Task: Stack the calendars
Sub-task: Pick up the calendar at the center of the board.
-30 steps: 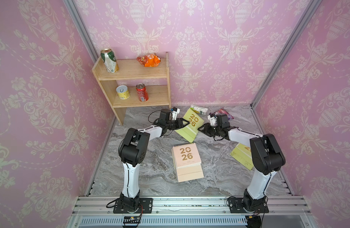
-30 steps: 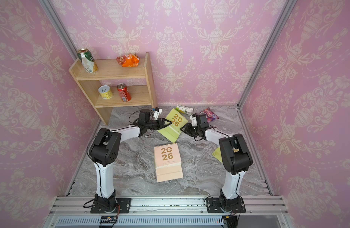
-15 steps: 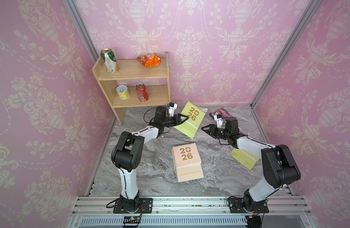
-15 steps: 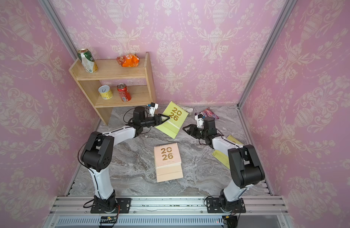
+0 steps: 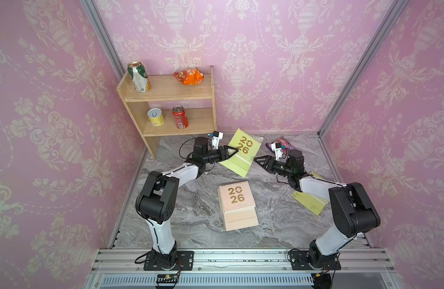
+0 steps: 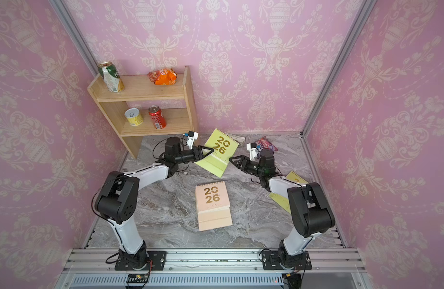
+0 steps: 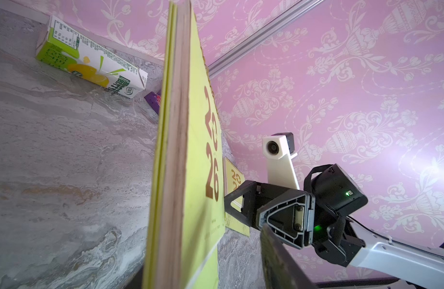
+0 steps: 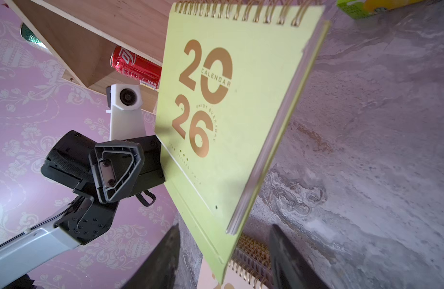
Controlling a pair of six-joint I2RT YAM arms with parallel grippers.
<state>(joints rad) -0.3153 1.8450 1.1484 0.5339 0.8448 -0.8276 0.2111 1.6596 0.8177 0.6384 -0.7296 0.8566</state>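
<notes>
A yellow-green calendar [image 5: 243, 152] hangs tilted above the back of the table, and my left gripper [image 5: 234, 151] is shut on its left edge. The left wrist view shows this calendar [image 7: 188, 162] edge-on beside one finger [image 7: 278, 262]. My right gripper [image 5: 258, 161] stands open just right of it, touching nothing. In the right wrist view the calendar's lower corner [image 8: 223, 175] hangs between its spread fingertips [image 8: 174, 232]. A peach-pink stack of calendars [image 5: 237, 200] lies mid-table. Another yellow-green calendar [image 5: 310, 204] lies flat, partly under my right arm.
A wooden shelf [image 5: 171, 93] with cans and an orange snack bag stands at the back left. A green-white carton [image 7: 90, 62] lies by the back wall behind the lifted calendar. A purple snack packet [image 5: 282, 143] lies at the back right.
My right gripper has opened, let go of the yellow-green calendar and risen. The left gripper keeps the calendar, now raised and steeper.
</notes>
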